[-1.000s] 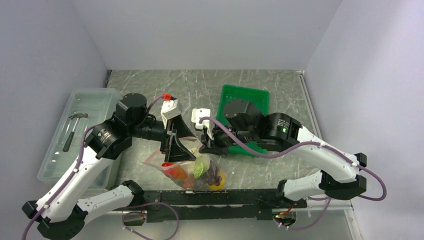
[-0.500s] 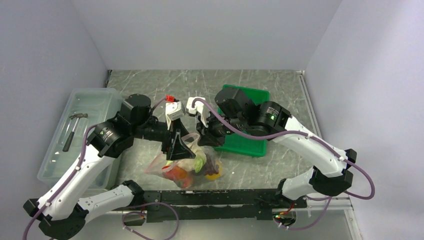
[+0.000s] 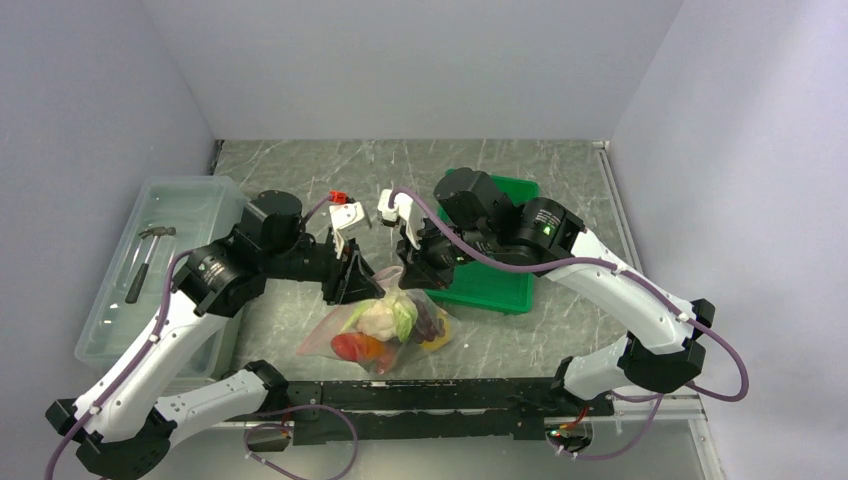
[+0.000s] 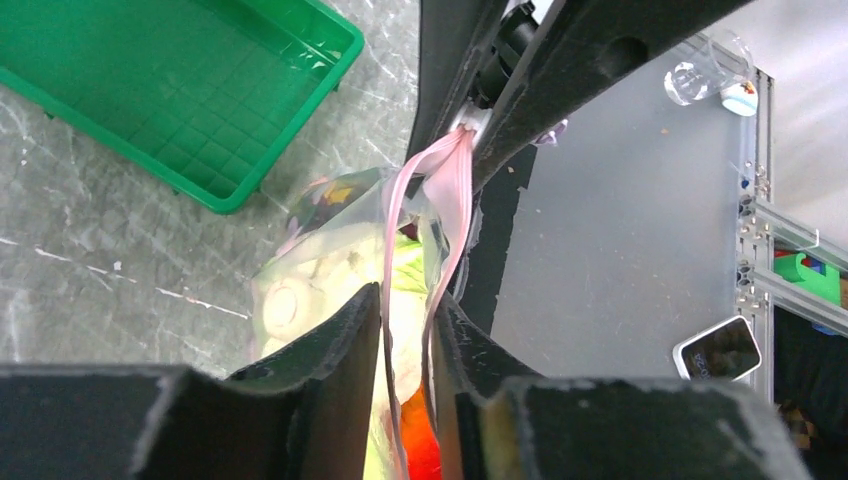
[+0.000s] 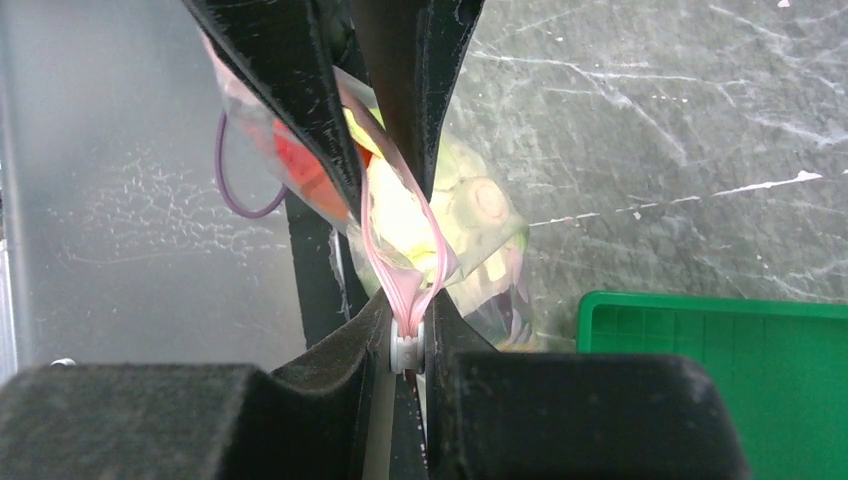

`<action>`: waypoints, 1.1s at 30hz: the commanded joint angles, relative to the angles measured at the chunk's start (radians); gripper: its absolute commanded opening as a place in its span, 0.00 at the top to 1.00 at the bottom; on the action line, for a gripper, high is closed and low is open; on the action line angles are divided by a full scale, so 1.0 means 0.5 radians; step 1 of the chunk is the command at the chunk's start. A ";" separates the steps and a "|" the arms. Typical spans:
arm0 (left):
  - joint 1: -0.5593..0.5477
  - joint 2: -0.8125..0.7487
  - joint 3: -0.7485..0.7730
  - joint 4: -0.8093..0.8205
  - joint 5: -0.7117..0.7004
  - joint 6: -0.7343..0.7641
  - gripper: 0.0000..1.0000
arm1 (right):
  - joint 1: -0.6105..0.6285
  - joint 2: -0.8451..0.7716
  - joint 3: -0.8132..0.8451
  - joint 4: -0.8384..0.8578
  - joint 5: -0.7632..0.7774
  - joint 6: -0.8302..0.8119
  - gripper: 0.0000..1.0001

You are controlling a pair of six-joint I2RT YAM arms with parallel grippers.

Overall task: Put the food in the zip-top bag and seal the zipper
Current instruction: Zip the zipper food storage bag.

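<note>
The clear zip-top bag (image 3: pixel 318 343) hangs above the table in front of the arms, its mouth lifted between both grippers. Inside is the food: a red piece (image 3: pixel 350 347), a pale leafy vegetable (image 3: pixel 380 318), purple grapes (image 3: pixel 428 320) and an orange-yellow fruit (image 3: pixel 438 342). My left gripper (image 4: pixel 405 300) has narrowed onto the pink zipper (image 4: pixel 395 215). Each strip lies against a finger, with a slit between them. My right gripper (image 5: pixel 408 310) is shut on the white slider (image 5: pixel 404 352) at the zipper's end, close beside the left one.
A green tray (image 3: pixel 500 292) stands just right of the bag, under the right arm. A translucent bin (image 3: pixel 190 195) holding a hammer (image 3: pixel 148 258) sits at the left. The arms' black base rail (image 3: pixel 480 392) runs close to the bag's near side.
The left jaws have gone from wide apart to narrow round the zipper. The right gripper has stayed shut and barely moved; the bag has shifted only a little between the grippers.
</note>
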 commanded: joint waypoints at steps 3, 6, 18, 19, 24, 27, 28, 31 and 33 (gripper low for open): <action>-0.004 0.001 0.078 -0.085 -0.102 0.044 0.81 | -0.014 -0.081 0.147 0.103 -0.059 0.019 1.00; -0.003 0.014 0.111 -0.103 -0.129 0.044 1.00 | -0.014 -0.071 0.149 0.094 -0.050 0.030 1.00; -0.005 0.009 0.275 -0.153 0.014 0.068 1.00 | -0.014 -0.220 -0.052 0.198 -0.034 0.046 0.92; -0.004 0.018 0.298 -0.169 0.033 0.068 1.00 | -0.014 -0.242 -0.084 0.217 -0.034 0.043 0.86; -0.003 0.056 0.380 -0.239 0.030 0.150 1.00 | -0.014 -0.450 -0.353 0.428 0.013 0.027 0.47; -0.005 0.067 0.406 -0.249 0.033 0.146 1.00 | -0.012 -0.643 -0.594 0.652 0.015 0.029 0.35; -0.005 0.070 0.410 -0.247 0.038 0.143 1.00 | -0.011 -0.698 -0.662 0.717 -0.004 0.033 0.32; -0.004 0.075 0.419 -0.247 0.060 0.126 1.00 | -0.011 -0.816 -0.845 0.888 -0.064 0.038 0.29; -0.004 0.085 0.427 -0.248 0.077 0.116 1.00 | -0.011 -0.868 -0.959 1.034 -0.068 0.051 0.29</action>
